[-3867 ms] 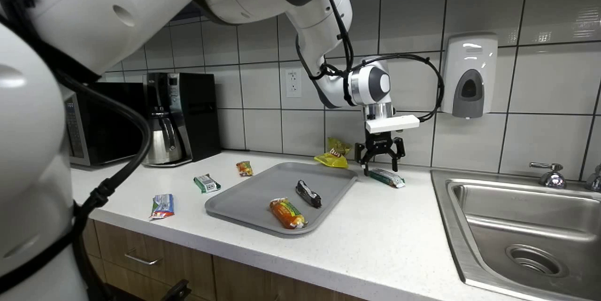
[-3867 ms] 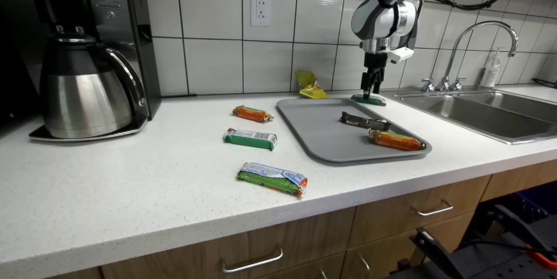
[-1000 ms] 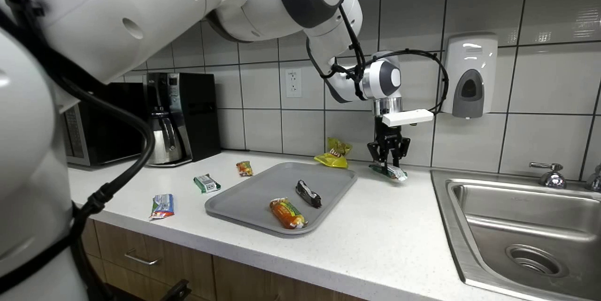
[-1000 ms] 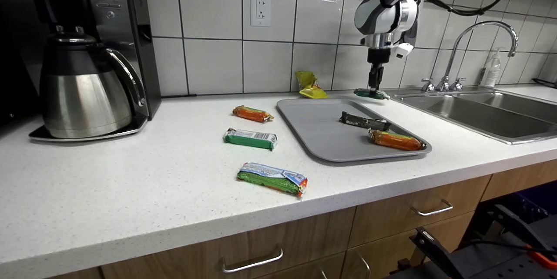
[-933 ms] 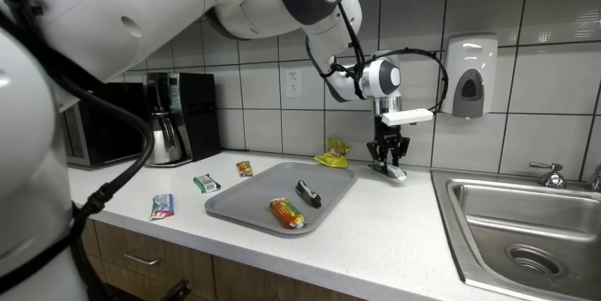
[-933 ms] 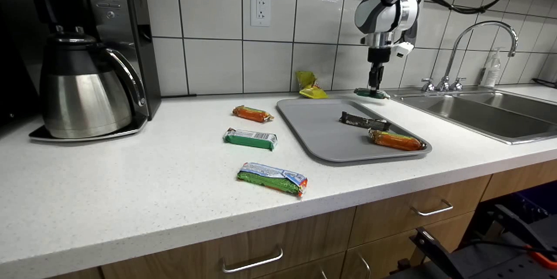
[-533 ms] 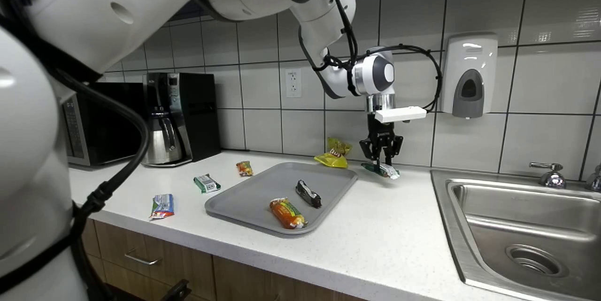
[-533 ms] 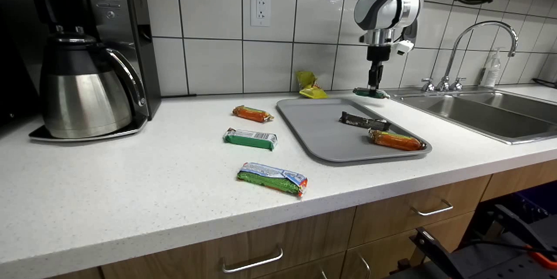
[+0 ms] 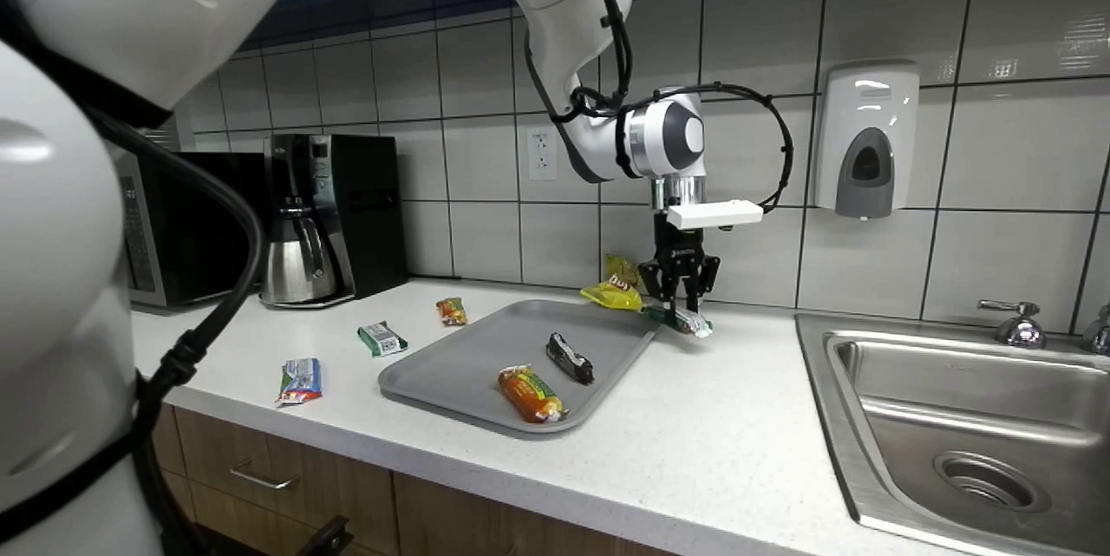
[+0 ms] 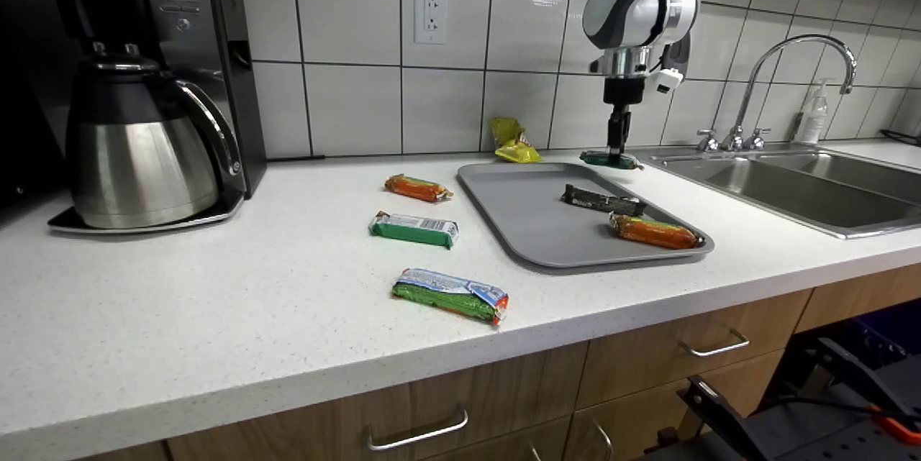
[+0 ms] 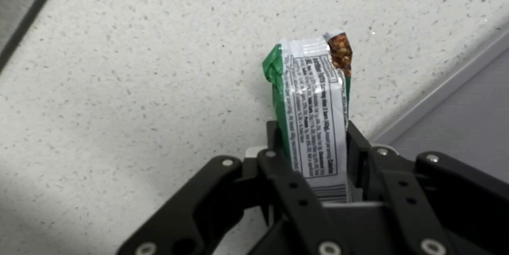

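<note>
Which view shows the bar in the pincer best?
The wrist view: there the green-wrapped bar is large, its printed side facing the camera. In both exterior views it is small, partly covered by the pincer.

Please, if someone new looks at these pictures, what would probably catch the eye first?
Probably the large white robot arm, its gripper holding a green snack bar over the counter, near a gray tray. On that tray, an orange-wrapped snack and a dark bar stand out. The shiny coffee pot, at left in an exterior view, may draw the eye too.
</note>
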